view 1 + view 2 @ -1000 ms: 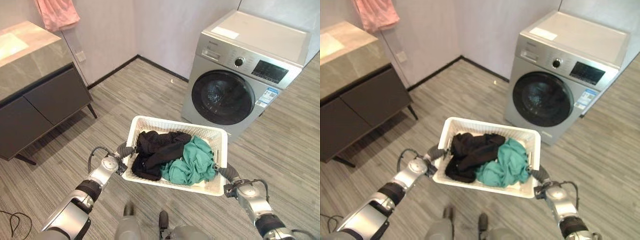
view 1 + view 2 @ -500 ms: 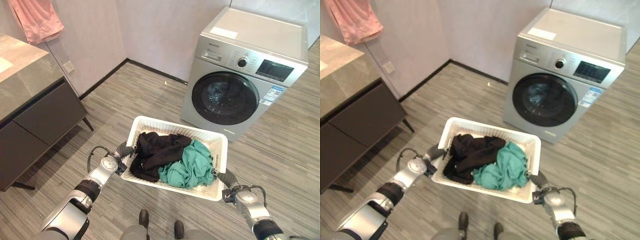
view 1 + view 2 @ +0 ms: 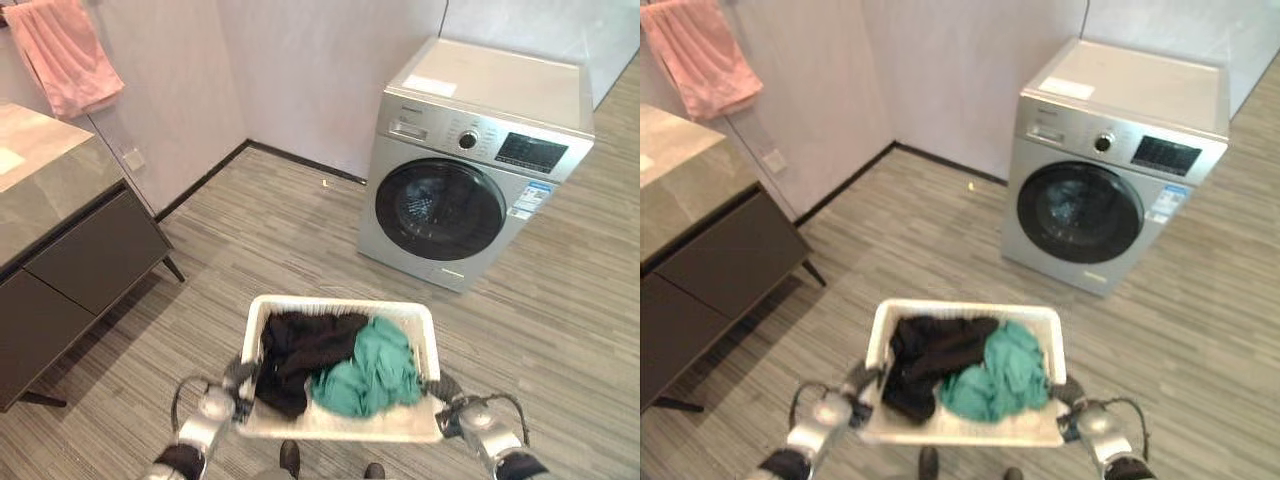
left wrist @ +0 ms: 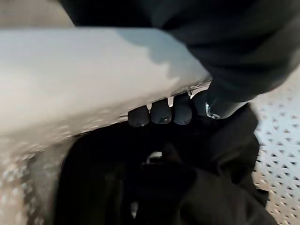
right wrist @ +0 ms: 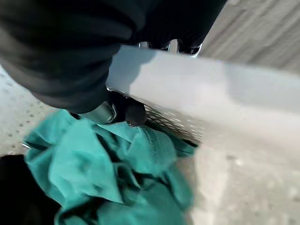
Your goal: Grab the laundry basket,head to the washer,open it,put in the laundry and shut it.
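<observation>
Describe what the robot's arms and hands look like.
Both arms are silver-grey metal with dark bands at the joints. The left hand and right hand have dark ribbed covers over the back and wrist. In the left wrist view, the fingers end in rounded dark tips. A thin black cable loops beside each wrist.
</observation>
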Controlling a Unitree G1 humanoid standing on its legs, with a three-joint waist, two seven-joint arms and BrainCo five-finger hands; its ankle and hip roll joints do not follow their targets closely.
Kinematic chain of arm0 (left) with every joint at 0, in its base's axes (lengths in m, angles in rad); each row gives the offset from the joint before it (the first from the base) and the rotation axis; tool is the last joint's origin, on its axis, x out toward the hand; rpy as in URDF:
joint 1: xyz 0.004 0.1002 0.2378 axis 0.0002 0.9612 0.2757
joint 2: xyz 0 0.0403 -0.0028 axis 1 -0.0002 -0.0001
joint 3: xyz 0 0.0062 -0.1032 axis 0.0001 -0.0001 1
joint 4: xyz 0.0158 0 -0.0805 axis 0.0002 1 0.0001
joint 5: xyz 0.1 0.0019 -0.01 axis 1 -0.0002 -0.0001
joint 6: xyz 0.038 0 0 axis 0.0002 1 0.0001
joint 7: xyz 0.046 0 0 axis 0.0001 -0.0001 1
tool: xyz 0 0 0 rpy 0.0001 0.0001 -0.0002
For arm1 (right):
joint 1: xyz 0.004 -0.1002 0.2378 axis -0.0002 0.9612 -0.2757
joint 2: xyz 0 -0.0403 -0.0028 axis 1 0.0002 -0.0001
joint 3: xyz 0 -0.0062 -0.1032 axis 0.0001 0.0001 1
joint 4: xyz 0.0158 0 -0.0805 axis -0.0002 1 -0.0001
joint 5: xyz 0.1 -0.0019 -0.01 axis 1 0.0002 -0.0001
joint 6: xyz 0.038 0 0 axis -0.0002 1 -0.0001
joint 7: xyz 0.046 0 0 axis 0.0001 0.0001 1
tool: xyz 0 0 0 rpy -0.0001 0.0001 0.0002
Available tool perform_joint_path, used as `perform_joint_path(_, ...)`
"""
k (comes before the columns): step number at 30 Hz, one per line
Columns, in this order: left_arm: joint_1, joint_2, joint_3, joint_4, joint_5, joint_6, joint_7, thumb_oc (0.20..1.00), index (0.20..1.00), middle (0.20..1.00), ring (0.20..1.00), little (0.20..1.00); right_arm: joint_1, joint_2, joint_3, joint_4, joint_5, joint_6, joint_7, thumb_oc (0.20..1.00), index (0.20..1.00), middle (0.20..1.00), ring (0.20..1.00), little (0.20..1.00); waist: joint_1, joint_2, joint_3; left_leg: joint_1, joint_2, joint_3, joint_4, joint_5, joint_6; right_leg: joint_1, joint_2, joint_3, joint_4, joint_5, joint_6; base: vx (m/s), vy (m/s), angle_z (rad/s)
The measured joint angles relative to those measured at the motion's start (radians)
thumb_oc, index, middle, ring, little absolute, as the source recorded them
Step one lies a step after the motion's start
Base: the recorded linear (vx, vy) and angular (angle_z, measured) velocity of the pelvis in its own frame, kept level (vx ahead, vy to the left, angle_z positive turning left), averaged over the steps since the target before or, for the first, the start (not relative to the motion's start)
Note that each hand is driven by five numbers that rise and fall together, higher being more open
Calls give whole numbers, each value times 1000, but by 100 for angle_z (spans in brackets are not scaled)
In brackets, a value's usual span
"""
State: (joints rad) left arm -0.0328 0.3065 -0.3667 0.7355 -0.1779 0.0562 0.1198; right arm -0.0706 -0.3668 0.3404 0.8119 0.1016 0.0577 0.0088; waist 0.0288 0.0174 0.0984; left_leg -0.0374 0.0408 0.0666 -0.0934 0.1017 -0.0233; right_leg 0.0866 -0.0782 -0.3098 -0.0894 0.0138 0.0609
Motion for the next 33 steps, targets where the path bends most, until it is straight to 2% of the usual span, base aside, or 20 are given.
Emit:
perform_joint_path(2, 27, -4, 2, -4, 0, 6, -6, 200, 200, 200, 200, 200, 17, 0, 0, -2, -1, 2, 0, 200, 200, 200, 200, 200, 13, 13, 11, 0, -1, 0, 0, -1, 0, 1, -2, -1, -3, 0, 0, 8, 16, 2)
perform_joint_path(6, 27, -3, 37, -22, 0, 5, -6, 200, 200, 200, 200, 200, 20, -2, -11, -65, -2, 2, -3, 200, 200, 200, 200, 200, 11, 25, 19, 2, -2, 11, -5, -6, -4, -1, -4, 8, -8, 1, 1, 6, 53, -10)
perform_joint_path(9, 29, 0, 51, -80, 0, 4, -6, 200, 200, 200, 200, 200, 35, -31, -54, -195, -40, 8, -6, 200, 200, 200, 200, 200, 8, 28, 31, 2, -2, 55, 0, -8, 0, -28, -10, 55, -8, 4, 5, -13, 169, -41)
perform_joint_path(10, 31, 6, 55, -130, 1, 2, -6, 200, 200, 200, 200, 200, 34, -57, -74, -270, -45, 5, -6, 200, 200, 200, 200, 200, 13, 33, 42, 1, 0, 94, -1, -7, 7, -43, -14, 85, -8, 16, 10, -6, 176, -72)
perform_joint_path(11, 28, 4, 59, -145, 1, -6, -6, 200, 200, 200, 200, 200, 30, -62, -85, -287, -49, 4, -11, 200, 200, 200, 200, 200, 11, 31, 46, 3, -1, 111, -1, -9, 10, -48, -22, 84, -8, 27, 19, 2, 194, -68)
perform_joint_path(15, -13, 25, 80, -281, 32, -21, -10, 200, 200, 200, 200, 200, 53, -104, -162, -437, -78, -3, -15, 200, 200, 200, 200, 200, -29, 29, 95, 27, -16, 166, 0, -19, 26, -51, -40, 139, -8, 46, 30, 47, 225, -44)
perform_joint_path(17, -78, 51, 79, -323, 41, -24, -25, 200, 200, 200, 200, 200, 74, -132, -198, -521, -79, 0, -10, 200, 200, 200, 200, 200, -56, 32, 107, 43, -41, 170, -5, -43, 58, -51, -55, 147, 25, 46, 41, 109, 361, -10)
perform_joint_path(18, -110, 54, 76, -340, 42, -24, -28, 200, 200, 200, 200, 200, 74, -153, -222, -557, -79, -8, -9, 200, 200, 200, 200, 200, -75, 52, 136, 64, -36, 167, -5, -47, 65, -65, -55, 149, 92, 38, 48, 29, 149, -15)
perform_joint_path(20, -177, 56, 69, -349, 62, -28, -28, 200, 200, 200, 200, 200, 34, -183, -250, -572, -79, -12, -9, 200, 200, 200, 200, 200, -85, 94, 182, 106, -24, 181, 0, -54, 81, -173, -75, 141, 357, -14, 90, 94, 142, -41)
perform_joint_path(21, -200, 69, 74, -355, 70, -31, -27, 200, 200, 200, 200, 200, 23, -185, -252, -581, -79, -15, -11, 200, 200, 200, 200, 200, -99, 70, 183, 130, -50, 207, 0, -75, 96, -247, -122, 129, 468, -44, 92, 230, 153, -68)
perform_joint_path(22, -208, 85, 78, -365, 70, -32, -27, 200, 200, 200, 200, 200, 6, -185, -248, -582, -79, -20, -8, 200, 200, 200, 200, 200, -94, 52, 192, 143, -64, 226, -5, -94, 109, -283, -162, 78, 491, -57, 97, 323, 106, -71)
perform_joint_path(23, -218, 92, 80, -365, 70, -32, -26, 200, 200, 200, 200, 200, -8, -184, -244, -583, -79, -21, -9, 200, 200, 200, 200, 200, -90, 46, 194, 143, -70, 247, -5, -100, 117, -326, -184, 40, 485, -58, 95, 304, 45, -67)
perform_joint_path(24, -239, 103, 80, -352, 70, -31, -25, 200, 200, 200, 200, 200, -30, -182, -239, -575, -80, -18, -9, 200, 200, 200, 200, 200, -93, 46, 197, 137, -69, 257, -5, -106, 116, -371, -173, 0, 382, -45, 118, 337, 25, -44)
perform_joint_path(26, -244, 105, 80, -340, 70, -31, -27, 200, 200, 200, 200, 200, -22, -174, -230, -573, -80, -13, -10, 200, 200, 200, 200, 200, -99, 22, 197, 151, -77, 274, -4, -120, 107, -407, -160, -14, 260, -23, 142, 300, -29, -24)
perform_joint_path(27, -245, 104, 80, -320, 70, -32, -27, 200, 200, 200, 200, 200, -23, -166, -227, -566, -81, -13, -10, 200, 200, 200, 200, 200, -96, 14, 196, 157, -79, 278, -5, -127, 102, -409, -160, -49, 216, -12, 150, 332, -50, -13)
perform_joint_path(28, -251, 94, 77, -273, 69, -30, -27, 200, 200, 200, 200, 200, -21, -139, -219, -548, -88, -6, -13, 200, 200, 200, 200, 200, -99, -6, 192, 172, -88, 276, -4, -144, 91, -401, -157, -111, 104, 6, 153, 360, -53, -3)
perform_joint_path(30, -251, 86, 77, -246, 69, -30, -28, 200, 200, 200, 200, 200, -20, -127, -214, -521, -88, -3, -14, 200, 200, 200, 200, 200, -99, -13, 188, 184, -90, 271, -4, -156, 84, -397, -157, -117, 74, 16, 147, 352, -40, 12)
perform_joint_path(31, -249, 78, 72, -236, 69, -28, -28, 200, 200, 200, 200, 200, -11, -126, -205, -504, -88, 1, -14, 200, 200, 200, 200, 200, -101, -17, 185, 200, -86, 255, 1, -175, 65, -391, -156, -109, 82, 39, 126, 478, -79, 40)
perform_joint_path(32, -249, 81, 62, -224, 69, -22, -29, 200, 200, 200, 200, 200, 2, -121, -199, -490, -87, 8, -10, 200, 200, 200, 200, 200, -101, -26, 177, 224, -85, 232, 7, -195, 46, -349, -151, -107, 80, 51, 121, 450, -103, 46)
perform_joint_path(33, -254, 67, 52, -212, 69, -19, -23, 200, 200, 200, 200, 200, 13, -121, -202, -485, -83, 5, -11, 200, 200, 200, 200, 200, -100, -19, 173, 238, -71, 213, 19, -216, 27, -327, -139, -80, 85, 102, 88, 597, -180, 59)
